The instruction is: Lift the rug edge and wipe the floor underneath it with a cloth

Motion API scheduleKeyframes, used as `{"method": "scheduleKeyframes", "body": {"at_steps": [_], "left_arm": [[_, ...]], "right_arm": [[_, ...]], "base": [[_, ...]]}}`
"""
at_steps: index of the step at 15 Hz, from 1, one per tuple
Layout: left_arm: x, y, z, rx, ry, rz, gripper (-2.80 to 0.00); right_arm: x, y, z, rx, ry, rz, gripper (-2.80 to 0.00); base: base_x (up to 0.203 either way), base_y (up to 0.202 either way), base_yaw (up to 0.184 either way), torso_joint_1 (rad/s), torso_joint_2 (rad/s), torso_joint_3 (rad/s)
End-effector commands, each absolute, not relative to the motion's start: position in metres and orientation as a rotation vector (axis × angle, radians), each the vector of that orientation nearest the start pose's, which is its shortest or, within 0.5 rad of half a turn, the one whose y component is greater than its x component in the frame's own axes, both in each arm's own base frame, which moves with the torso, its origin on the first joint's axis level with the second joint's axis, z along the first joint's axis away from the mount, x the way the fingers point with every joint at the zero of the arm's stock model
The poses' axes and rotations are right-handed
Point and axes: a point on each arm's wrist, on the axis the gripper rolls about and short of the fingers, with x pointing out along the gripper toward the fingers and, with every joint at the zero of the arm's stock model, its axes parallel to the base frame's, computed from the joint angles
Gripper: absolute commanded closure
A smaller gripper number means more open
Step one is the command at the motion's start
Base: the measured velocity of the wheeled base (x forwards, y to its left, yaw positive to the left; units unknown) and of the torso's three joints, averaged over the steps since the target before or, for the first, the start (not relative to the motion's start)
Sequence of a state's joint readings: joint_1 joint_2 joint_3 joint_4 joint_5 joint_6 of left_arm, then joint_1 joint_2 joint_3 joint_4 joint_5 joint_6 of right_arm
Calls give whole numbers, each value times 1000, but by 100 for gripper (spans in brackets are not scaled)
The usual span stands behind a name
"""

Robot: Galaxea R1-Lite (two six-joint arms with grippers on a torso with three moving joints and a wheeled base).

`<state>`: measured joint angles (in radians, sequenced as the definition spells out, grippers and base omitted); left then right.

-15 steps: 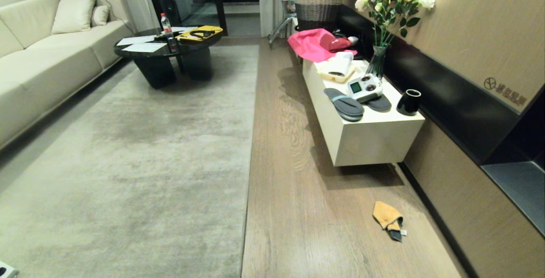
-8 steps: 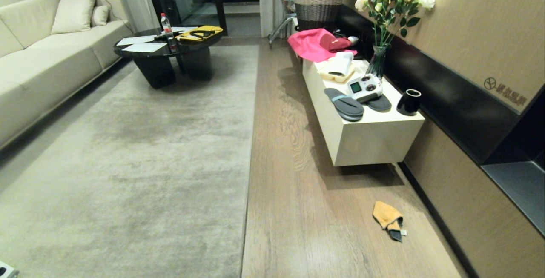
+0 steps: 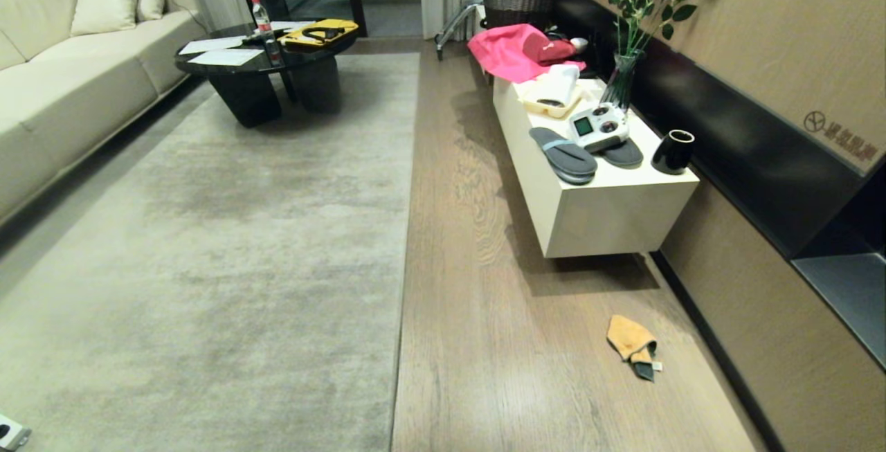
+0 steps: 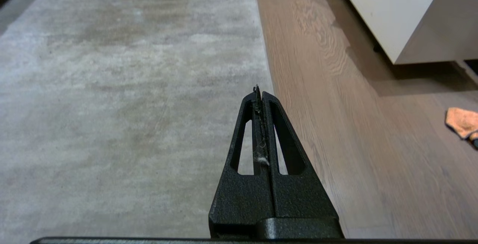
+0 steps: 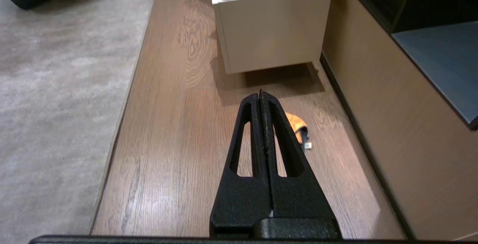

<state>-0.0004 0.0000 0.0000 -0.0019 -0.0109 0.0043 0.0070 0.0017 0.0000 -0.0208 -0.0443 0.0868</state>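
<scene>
Both fingers pressed together; the cloth (image 5: 297,126) lies on the floor (image 5: 179,132) beyond.

The right end effector (image 5: 261,93), fingers pressed together and empty, hangs above the floor (image 5: 179,124); the cloth (image 5: 296,126) lies partly hidden behind it, near the white counter (image 5: 272,31); the rug edge (image 5: 125,98) runs alongside.

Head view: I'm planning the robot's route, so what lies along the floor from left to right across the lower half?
rug → rug edge → bare floor → cloth → wall base
</scene>
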Motion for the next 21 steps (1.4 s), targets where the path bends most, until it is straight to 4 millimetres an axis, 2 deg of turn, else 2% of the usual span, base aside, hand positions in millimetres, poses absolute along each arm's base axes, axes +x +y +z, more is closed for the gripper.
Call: {"method": "scheduleKeyframes", "body": {"at_steps": [1,21], "left_arm": [[-23,0,76,0,-2,-8,0],[-23,0,76,9,0,-7,0]], "right_arm": [[-23,-1,78,88,-22,-36,0],[-23,-1,78,88,-22,-36,0]], "base": [[0,0,0,2,6,-195],[0,0,0,5,3,-197]]}}
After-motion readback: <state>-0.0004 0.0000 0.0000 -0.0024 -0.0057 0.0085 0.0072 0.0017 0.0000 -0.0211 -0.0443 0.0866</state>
